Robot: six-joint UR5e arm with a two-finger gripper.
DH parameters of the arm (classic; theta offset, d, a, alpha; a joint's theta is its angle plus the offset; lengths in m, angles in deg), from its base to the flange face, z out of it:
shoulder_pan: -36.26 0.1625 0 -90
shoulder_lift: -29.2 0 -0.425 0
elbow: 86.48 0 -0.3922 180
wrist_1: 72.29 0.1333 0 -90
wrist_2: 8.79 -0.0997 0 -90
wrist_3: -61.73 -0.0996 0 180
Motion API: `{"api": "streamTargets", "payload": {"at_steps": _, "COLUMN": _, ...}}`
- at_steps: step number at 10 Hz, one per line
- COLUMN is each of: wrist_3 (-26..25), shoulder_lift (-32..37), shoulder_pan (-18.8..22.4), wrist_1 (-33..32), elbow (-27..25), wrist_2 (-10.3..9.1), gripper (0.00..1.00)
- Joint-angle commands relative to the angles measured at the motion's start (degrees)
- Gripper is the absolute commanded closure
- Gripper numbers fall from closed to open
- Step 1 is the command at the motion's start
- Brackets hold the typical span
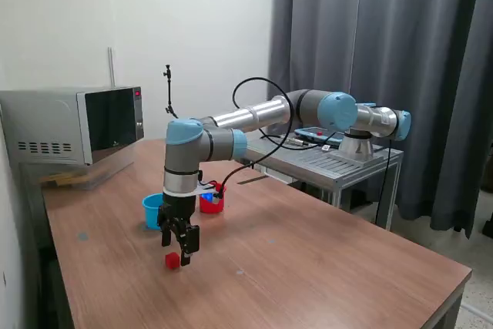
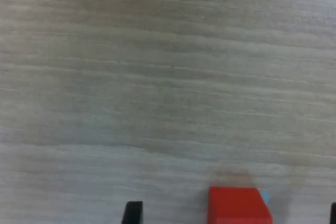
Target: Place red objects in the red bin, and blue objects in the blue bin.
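One small red cube point(image 1: 172, 260) lies on the wooden table point(image 1: 308, 252). My gripper point(image 1: 177, 244) hangs just above it, pointing down, jaws open and empty. In the wrist view the red cube point(image 2: 239, 206) lies between the two dark fingertips point(image 2: 133, 212), nearer the far-side one; the gripper point(image 2: 233, 214) is open. The light blue cup point(image 1: 153, 209) stands behind the gripper, on the exterior view's left. The red cup point(image 1: 212, 204) stands behind the wrist, partly hidden by it. A bit of blue shows at its rim; I cannot tell what it is. No dark blue cubes or second red cube show.
A microwave point(image 1: 77, 125) stands at the table's back on the exterior view's left. The arm's base sits on a metal stand point(image 1: 339, 161) beyond the table's far edge. Dark curtains point(image 1: 416, 52) hang behind it.
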Motion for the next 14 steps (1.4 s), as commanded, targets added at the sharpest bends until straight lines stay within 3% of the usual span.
{"api": "streamTargets", "payload": {"at_steps": 1, "wrist_3": 0.1, "shoulder_lift": -0.2, "shoulder_pan": 0.0, "wrist_1": -0.15, "elbow": 0.01, "wrist_2": -0.01, "gripper": 0.0}}
{"api": "streamTargets", "payload": {"at_steps": 7, "wrist_3": 0.28, "shoulder_lift": -0.29, "shoulder_pan": 0.0, "wrist_1": -1.65, "elbow": 0.01, "wrist_2": -0.44, "gripper": 0.0}}
{"api": "streamTargets", "payload": {"at_steps": 8, "wrist_3": 0.28, "shoulder_lift": -0.29, "shoulder_pan": 0.0, "wrist_1": -1.65, "elbow": 0.01, "wrist_2": -0.44, "gripper": 1.0}}
{"api": "streamTargets", "payload": {"at_steps": 14, "wrist_3": 0.28, "shoulder_lift": -0.38, "shoulder_pan": 0.0, "wrist_1": -1.65, "elbow": -0.16, "wrist_2": -0.36, "gripper": 1.0}}
